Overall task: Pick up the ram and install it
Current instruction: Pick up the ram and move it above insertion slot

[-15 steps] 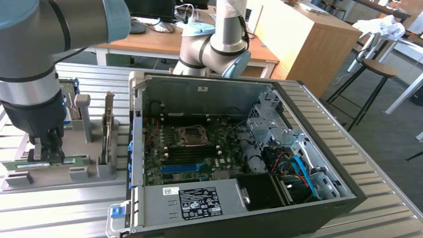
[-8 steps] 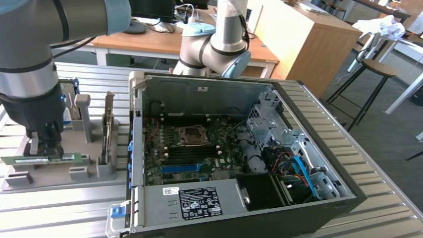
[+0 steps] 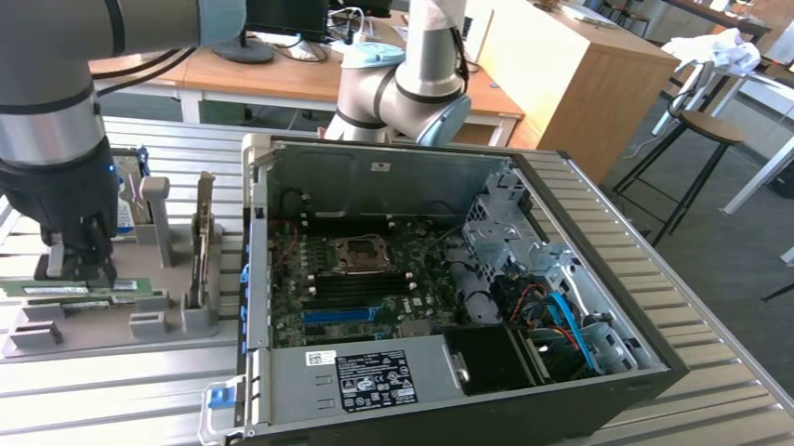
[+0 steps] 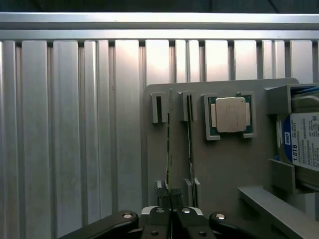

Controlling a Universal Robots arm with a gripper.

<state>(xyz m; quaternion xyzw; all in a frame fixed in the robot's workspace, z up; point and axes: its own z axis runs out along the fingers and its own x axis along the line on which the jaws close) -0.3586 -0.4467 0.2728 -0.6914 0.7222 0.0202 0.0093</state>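
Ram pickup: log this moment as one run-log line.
claw: shut on ram | ram: on edge clear of gray holder slot, lifted | stage: lift

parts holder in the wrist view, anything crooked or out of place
Nothing stands out. On the holder, the second stick stands straight in its slot, the processor sits square in its recess, the hard drive in its bracket.
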